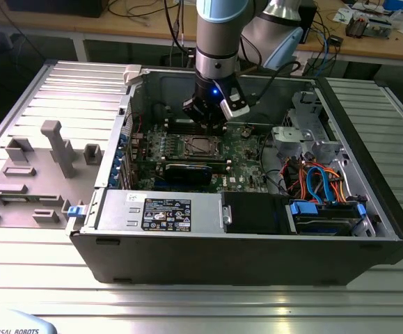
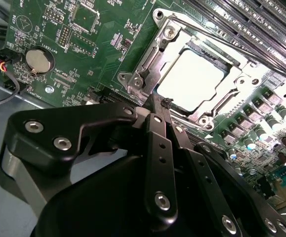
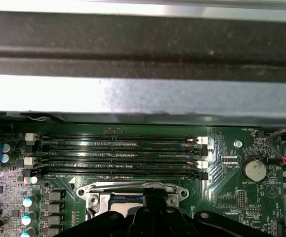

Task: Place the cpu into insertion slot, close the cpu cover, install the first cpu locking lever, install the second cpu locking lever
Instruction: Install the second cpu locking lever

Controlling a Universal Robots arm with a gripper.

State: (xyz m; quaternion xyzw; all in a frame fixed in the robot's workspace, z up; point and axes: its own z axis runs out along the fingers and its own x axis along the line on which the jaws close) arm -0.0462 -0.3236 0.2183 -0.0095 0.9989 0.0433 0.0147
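Note:
The cpu (image 2: pixel 189 81) lies flat in the insertion slot (image 1: pixel 200 146) of the green motherboard, its silvery top bright under the light. The cpu cover (image 2: pixel 155 54), a shiny metal frame, lies down around it, and the chip shows through its window. My gripper (image 2: pixel 160 102) is shut, its black fingers meeting in a point just over the socket's edge, at the frame's corner. In the exterior view the gripper (image 1: pixel 208 124) hangs straight down over the socket's far side. In the first wrist view the gripper (image 3: pixel 152 200) sits in front of the cover (image 3: pixel 133 190).
Long memory slots (image 3: pixel 123 155) run beside the socket, below the case's metal wall (image 3: pixel 143 94). A coin battery (image 2: pixel 39 59) sits on the board. A black expansion card (image 1: pixel 187 170), power supply (image 1: pixel 159 209) and coloured cables (image 1: pixel 319 181) crowd the case. A grey fixture tray (image 1: pixel 41 167) lies outside.

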